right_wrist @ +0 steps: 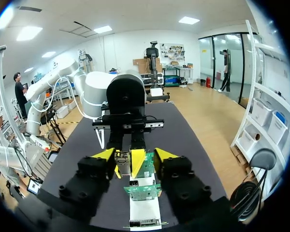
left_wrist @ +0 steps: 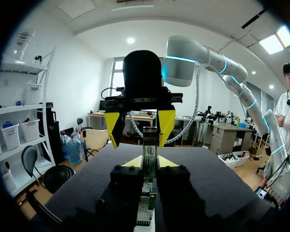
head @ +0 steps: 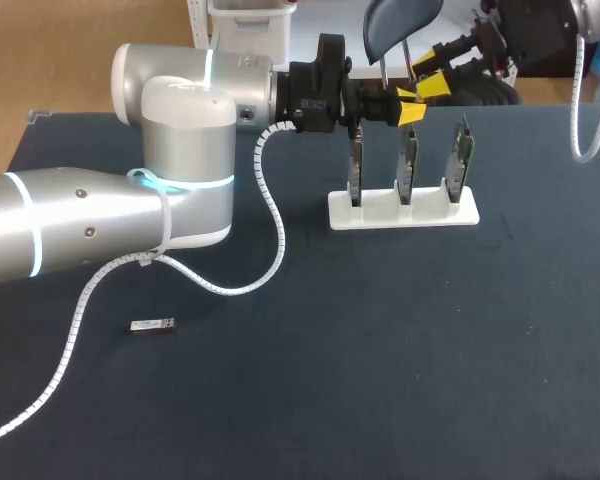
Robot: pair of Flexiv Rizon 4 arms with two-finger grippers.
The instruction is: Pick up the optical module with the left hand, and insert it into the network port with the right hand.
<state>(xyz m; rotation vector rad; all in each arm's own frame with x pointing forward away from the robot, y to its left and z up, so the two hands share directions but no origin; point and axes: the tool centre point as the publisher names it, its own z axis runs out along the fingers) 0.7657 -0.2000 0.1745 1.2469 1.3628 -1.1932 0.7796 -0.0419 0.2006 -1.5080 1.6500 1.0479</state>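
Logging the state with both arms met over the far part of the dark table (head: 380, 360). Our left gripper (head: 410, 108), on the arm entering from the left, is clenched on the optical module (right_wrist: 122, 157), a small metal body pinched between its two yellow tips and held level in the air. Our right gripper (head: 430, 80) faces it head-on from the right. Its fingers (left_wrist: 112, 126) stand wide apart and released, one to each side of the left gripper's tips, and we see no contact with the module. Beneath both grippers sits the white stand (head: 403, 214) carrying three upright network cards (head: 408, 160) in a left-to-right row. In the wrist views the cards lie straight under the two grippers. A spare module (head: 152, 326) lies flat on the near left of the table, well apart from the stand.
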